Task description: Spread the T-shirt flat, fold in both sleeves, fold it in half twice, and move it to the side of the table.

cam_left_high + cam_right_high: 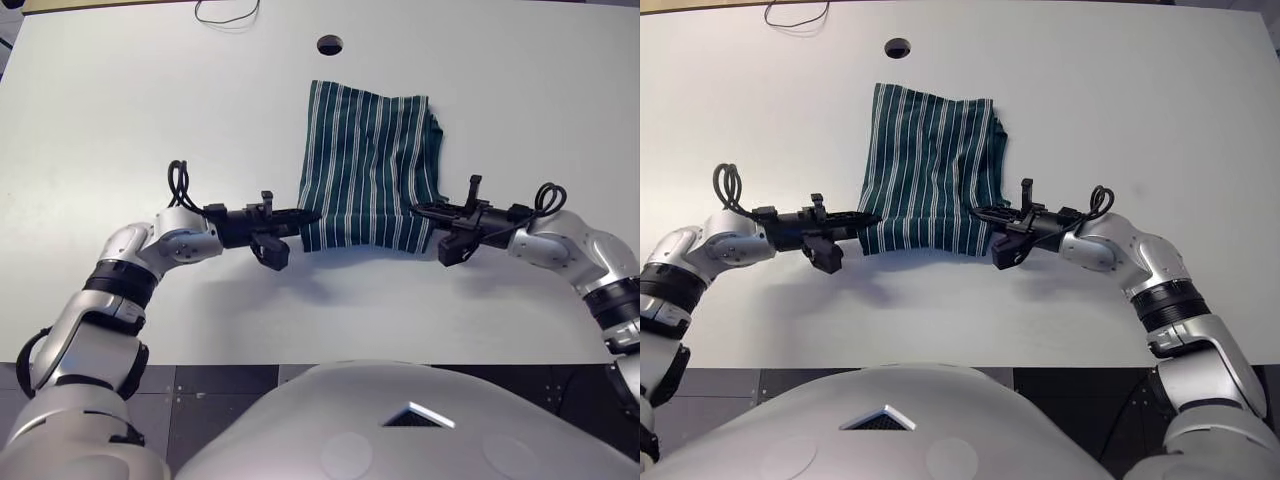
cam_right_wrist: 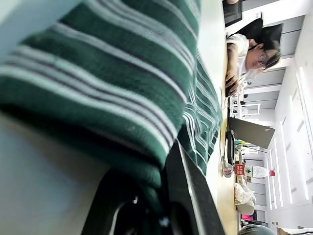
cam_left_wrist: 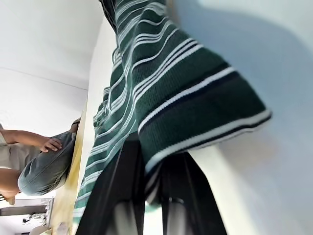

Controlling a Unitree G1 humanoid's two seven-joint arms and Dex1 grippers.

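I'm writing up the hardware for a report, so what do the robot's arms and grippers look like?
The left arm and right arm have rounded silver-grey shells with black bands at the joints. The left gripper and right gripper are slim, black and two-fingered. A black cable loops at the left wrist, and another at the right.

The dark green, white-striped T-shirt point(image 1: 368, 165) lies folded into a rough rectangle on the table's far middle, near corners slightly lifted.

Silver arms point(image 1: 120, 262), black joint bands point(image 1: 108, 275), looped black wrist cables point(image 1: 178, 181), black left tool point(image 1: 308, 214) and right tool point(image 1: 417, 209).
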